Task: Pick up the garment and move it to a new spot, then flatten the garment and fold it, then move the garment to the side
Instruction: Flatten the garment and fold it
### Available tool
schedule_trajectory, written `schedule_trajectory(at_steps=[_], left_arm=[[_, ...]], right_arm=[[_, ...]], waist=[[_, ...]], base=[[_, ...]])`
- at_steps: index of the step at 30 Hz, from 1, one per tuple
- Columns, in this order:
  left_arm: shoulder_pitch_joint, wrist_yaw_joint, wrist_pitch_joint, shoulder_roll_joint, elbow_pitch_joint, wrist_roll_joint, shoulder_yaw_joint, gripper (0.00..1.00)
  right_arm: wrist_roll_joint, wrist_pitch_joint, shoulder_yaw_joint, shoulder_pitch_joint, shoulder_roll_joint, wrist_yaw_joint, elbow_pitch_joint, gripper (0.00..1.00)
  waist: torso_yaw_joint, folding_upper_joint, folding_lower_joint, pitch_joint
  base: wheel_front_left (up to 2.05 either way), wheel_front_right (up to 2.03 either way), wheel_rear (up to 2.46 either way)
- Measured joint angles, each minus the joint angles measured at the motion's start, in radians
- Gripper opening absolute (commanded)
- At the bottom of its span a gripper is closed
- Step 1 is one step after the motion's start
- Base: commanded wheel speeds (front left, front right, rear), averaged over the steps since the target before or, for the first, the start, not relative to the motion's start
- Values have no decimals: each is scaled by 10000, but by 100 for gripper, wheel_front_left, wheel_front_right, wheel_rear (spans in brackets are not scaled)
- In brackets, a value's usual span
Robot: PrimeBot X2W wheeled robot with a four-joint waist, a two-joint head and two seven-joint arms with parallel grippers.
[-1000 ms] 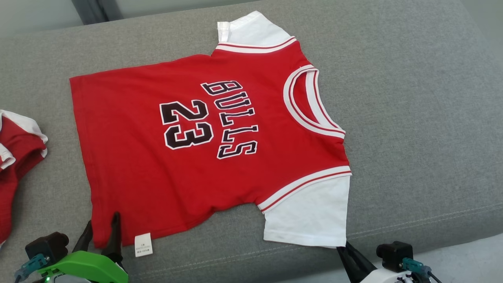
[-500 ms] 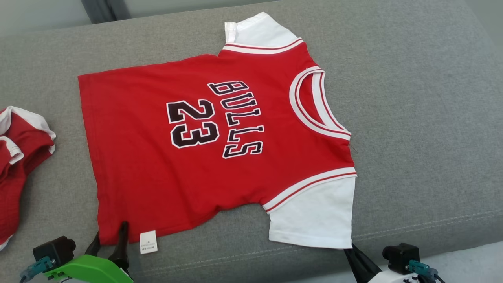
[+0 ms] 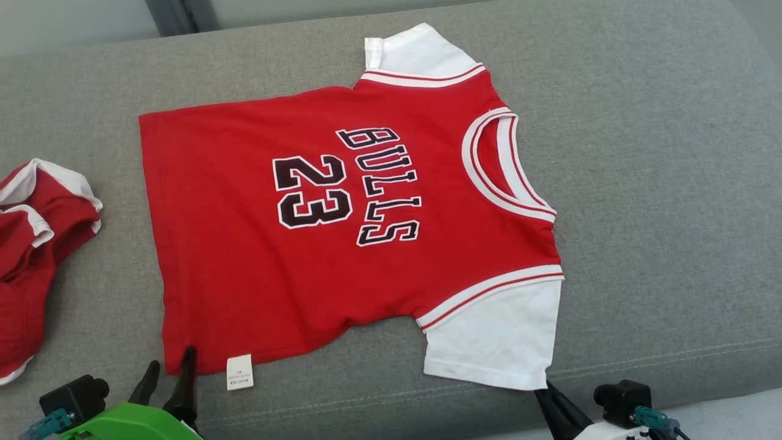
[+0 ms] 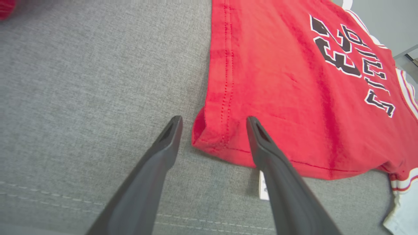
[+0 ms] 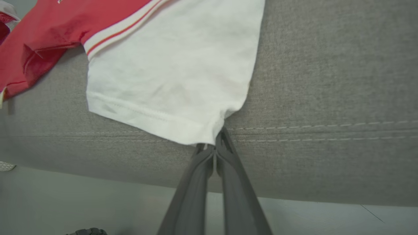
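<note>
Head: jersey (image 3: 342, 244) lying flat on sofa cushion (image 3: 641, 183).
Left wrist: left gripper (image 4: 214, 120) hanging wide open, straddling hem corner (image 4: 209, 137).
Right wrist: right gripper (image 5: 215, 143) pinching sleeve corner (image 5: 209, 130); thin bite risking slip, one-sided pull bunching fabric.

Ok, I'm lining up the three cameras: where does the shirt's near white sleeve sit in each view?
Head view: sleeve lower right of centre, at the shirt's near edge.
Left wrist view: sleeve in the bottom right corner, cut off by the frame.
Right wrist view: sleeve top centre, its corner pinched in the right claw.
Shared landmark: the cushion's stitched seam, which all three views show.
</note>
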Motion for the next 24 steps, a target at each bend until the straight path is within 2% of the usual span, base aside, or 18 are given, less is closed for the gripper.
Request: schedule_trajectory(at_steps=[1,2,3,5,11,19,21,22,23,24], left_arm=[[5,0,31,0,-38,-2,-2,83],[14,0,88,0,-94,-2,-8,73],[42,0,98,0,-163,-4,-13,69],[110,4,174,4,-265,-13,-13,69],[286,71,364,102,-485,-13,-17,54],[394,140,606,146,-794,-65,-54,56],[424,161,619,150,-867,-71,-56,51],[442,163,639,151,-899,-71,-56,45],[462,163,694,153,-926,-71,-56,35],[493,163,694,153,-941,-73,-56,17]], right_arm=[[-2,0,13,0,2,0,0,5],[-2,0,23,0,2,0,2,5],[-2,0,33,0,2,2,2,5],[-4,0,38,-1,4,27,2,6],[-10,0,35,8,4,31,4,6],[-13,0,25,54,17,84,6,6],[-15,0,15,54,19,84,6,5],[-15,0,13,54,19,84,6,5],[-15,0,12,54,19,84,6,5],[-15,0,10,54,19,84,6,4]], waist=[[6,0,0,-3],[10,0,0,-6],[11,0,0,-9],[7,0,0,-14],[-31,0,0,-13],[-57,0,0,35],[-58,0,0,39],[-59,0,0,40],[-59,0,0,40],[-59,0,0,39]], base=[[0,0,0],[0,0,0],[0,0,0],[0,0,0],[0,0,0],[0,0,0],[0,0,0],[0,0,0],[0,0,0],[0,0,0]])
